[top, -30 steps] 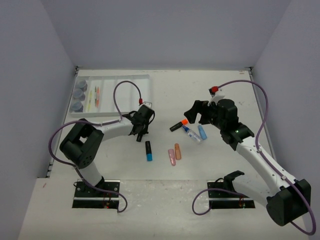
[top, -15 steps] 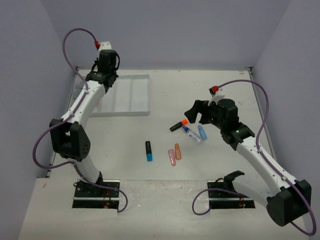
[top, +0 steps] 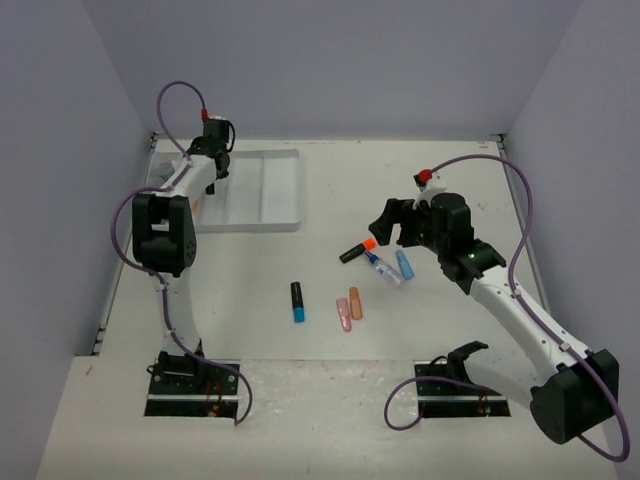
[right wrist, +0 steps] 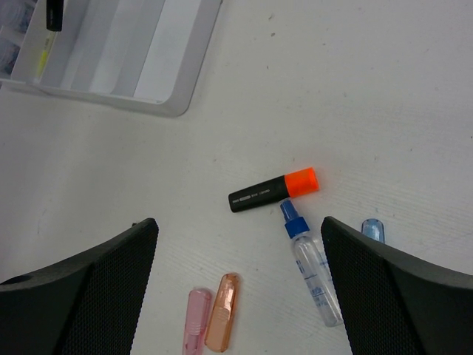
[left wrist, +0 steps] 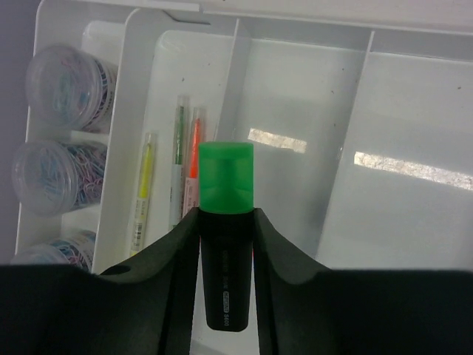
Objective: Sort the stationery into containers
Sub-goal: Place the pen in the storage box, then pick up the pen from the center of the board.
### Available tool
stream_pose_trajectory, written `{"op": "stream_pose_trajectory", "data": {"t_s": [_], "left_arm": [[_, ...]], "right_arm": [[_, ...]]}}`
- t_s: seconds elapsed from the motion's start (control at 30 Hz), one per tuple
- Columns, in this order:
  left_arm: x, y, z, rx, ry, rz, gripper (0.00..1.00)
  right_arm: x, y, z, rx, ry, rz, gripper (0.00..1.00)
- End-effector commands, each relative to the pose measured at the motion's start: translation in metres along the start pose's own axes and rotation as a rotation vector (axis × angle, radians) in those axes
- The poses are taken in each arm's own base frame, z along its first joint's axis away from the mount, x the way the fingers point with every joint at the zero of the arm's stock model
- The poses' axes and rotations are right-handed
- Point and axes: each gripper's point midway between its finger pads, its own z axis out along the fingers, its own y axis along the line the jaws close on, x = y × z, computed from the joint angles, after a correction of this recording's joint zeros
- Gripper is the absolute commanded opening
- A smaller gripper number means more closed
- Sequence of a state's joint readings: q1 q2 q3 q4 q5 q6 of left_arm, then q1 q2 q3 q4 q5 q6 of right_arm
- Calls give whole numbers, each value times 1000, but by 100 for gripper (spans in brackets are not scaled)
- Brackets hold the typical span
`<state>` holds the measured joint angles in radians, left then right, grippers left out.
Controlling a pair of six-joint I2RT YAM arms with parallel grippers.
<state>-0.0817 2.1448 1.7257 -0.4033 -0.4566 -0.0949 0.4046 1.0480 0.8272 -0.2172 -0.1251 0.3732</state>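
Observation:
My left gripper (left wrist: 225, 248) hangs over the white tray (left wrist: 355, 148), opening around a black highlighter with a green cap (left wrist: 225, 214), above the divider beside the pen compartment. Thin pens (left wrist: 179, 163) lie in that compartment and round pots (left wrist: 70, 78) fill the one to its left. In the top view this gripper (top: 218, 165) is over the tray's (top: 270, 195) left half. My right gripper (right wrist: 238, 244) is open above the table, over an orange-capped highlighter (right wrist: 273, 192), a glue bottle (right wrist: 314, 274), and pink (right wrist: 196, 322), orange (right wrist: 223, 310) and blue (right wrist: 373, 229) erasers.
A blue-capped highlighter (top: 297, 301) lies alone on the table, left of the erasers. The tray's three right compartments (left wrist: 414, 148) hold nothing. Grey walls close in the table on three sides.
My left arm has swung from the middle of the table up to the tray's left half, carrying the green-capped highlighter. The right arm has stayed put.

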Motion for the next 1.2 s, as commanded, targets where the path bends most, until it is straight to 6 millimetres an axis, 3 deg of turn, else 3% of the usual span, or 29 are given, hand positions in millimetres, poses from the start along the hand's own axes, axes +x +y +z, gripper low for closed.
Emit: {"op": "stream_pose_trajectory", "data": {"t_s": [0.0,0.17,0.27,0.33,0.4,0.43,0.47,0.5,0.57,0.63,0.67,0.7,0.87,0.97,1.07,1.1,1.17], "left_arm": [[-21,1,-2,-3,-68,-7,62],[-22,5,-11,1,-61,-20,82],[-46,6,-34,37,-97,-85,89],[-59,5,-65,90,-106,-158,95],[-68,-2,-115,174,-125,-237,99],[-65,-21,-142,227,-143,-239,100],[-54,-49,-176,295,-161,-217,100],[-46,-39,-182,268,-176,-228,100],[0,-85,-242,294,-225,-148,100],[37,-98,-264,321,-220,-137,100],[59,-102,-271,331,-208,-137,100],[94,-107,-269,333,-168,-115,100],[173,-137,-296,394,-101,-128,100],[204,-148,-310,403,-89,-104,100],[221,-164,-315,440,-73,-109,98],[236,-172,-312,444,-51,-72,95],[245,-174,-306,417,-36,-56,92]], "right_arm": [[-13,9,0,-32,-4,-19,92],[-12,9,0,-34,-2,-20,92],[-13,8,0,-31,-5,-22,92],[-13,8,0,-28,-7,-21,92],[-14,6,-1,-19,-12,-23,92],[-14,5,-1,-13,-16,-22,92],[-15,3,-1,1,-21,-21,92],[-15,2,-2,5,-24,-21,92],[-16,0,-2,15,-29,-14,92],[-17,-2,-2,32,-39,-5,92],[-17,-4,-2,45,-43,1,92],[-18,-7,-2,59,-49,6,92],[-25,-13,-8,97,-92,16,93],[-25,-13,-10,96,-98,18,93],[-25,-13,-8,97,-96,19,93],[-24,-13,-6,98,-90,21,93],[-23,-14,-5,100,-86,19,93]]}}
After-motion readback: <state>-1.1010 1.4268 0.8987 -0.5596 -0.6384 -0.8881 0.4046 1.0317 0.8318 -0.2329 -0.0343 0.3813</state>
